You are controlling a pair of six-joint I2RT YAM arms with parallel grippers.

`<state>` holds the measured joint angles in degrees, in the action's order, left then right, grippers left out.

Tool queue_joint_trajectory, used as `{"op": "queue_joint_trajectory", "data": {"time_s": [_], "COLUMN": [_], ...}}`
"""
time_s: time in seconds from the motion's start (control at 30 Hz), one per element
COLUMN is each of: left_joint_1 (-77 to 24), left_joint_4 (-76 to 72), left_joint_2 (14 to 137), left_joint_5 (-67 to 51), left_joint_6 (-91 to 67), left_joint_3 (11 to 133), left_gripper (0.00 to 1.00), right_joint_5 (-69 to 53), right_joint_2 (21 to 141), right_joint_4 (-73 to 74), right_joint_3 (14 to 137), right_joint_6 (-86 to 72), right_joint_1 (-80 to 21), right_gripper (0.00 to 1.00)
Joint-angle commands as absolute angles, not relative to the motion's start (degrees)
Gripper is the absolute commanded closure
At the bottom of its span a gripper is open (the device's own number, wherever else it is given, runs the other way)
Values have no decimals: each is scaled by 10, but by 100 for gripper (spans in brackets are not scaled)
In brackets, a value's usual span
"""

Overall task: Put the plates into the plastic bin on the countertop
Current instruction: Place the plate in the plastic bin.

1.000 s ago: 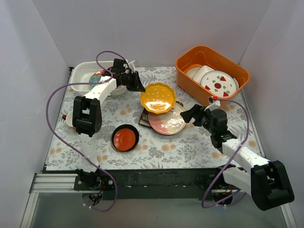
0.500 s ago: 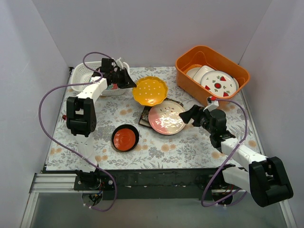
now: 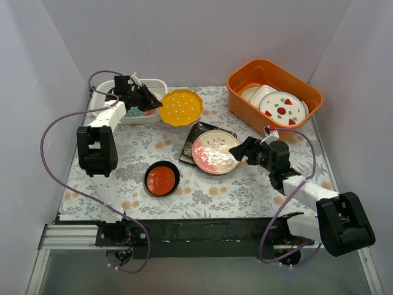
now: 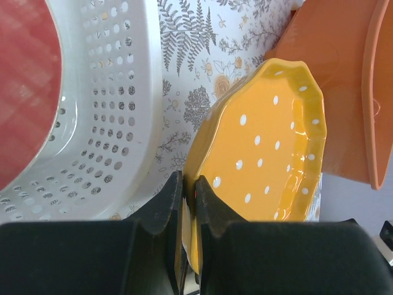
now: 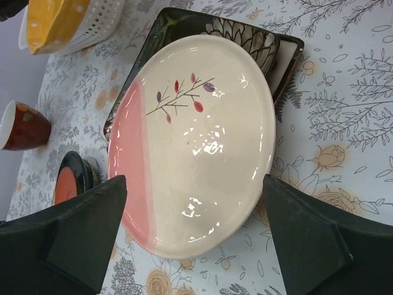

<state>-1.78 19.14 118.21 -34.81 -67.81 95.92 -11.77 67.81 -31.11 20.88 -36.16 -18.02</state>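
My left gripper (image 3: 153, 102) (image 4: 187, 192) is shut on the rim of the yellow scalloped dotted plate (image 3: 181, 106) (image 4: 264, 147). It holds the plate tilted in the air just right of the white perforated plastic bin (image 3: 104, 92) (image 4: 116, 92). A teal-and-red plate (image 4: 24, 80) lies inside the bin. The pink round plate (image 3: 215, 152) (image 5: 196, 141) rests on a dark floral square plate (image 3: 191, 139) (image 5: 245, 31) at the middle of the countertop (image 3: 245, 184). My right gripper (image 3: 237, 150) (image 5: 193, 184) stands open at the pink plate's near edge, one finger on each side, holding nothing.
A small red and dark dish (image 3: 162, 179) (image 5: 70, 178) sits front left of the stack. A red cup (image 5: 21, 126) stands near the countertop's left edge. The orange tub (image 3: 307, 92) (image 4: 344, 92) at the back right holds white strawberry plates (image 3: 282, 109).
The left arm has carried the yellow plate left and back, from above the stack to beside the bin. The right gripper has edged left toward the pink plate.
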Motion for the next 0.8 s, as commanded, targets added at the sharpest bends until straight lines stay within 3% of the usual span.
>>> {"op": "queue_joint_trajectory", "data": {"time_s": [0.0, 0.77], "left_joint_1": [-2, 116], "left_joint_4": [120, 101], "left_joint_2": [1102, 1099], "left_joint_5": [-381, -266], "left_joint_6": [-743, -816], "left_joint_3": [964, 979], "left_gripper": [100, 100], "right_joint_5": [-136, -163], "right_joint_2": [689, 706], "right_joint_4": [-357, -364], "right_joint_3": [229, 238], "right_joint_6": [-368, -375], "right_joint_1": [-181, -181], "right_gripper": [2, 2]}}
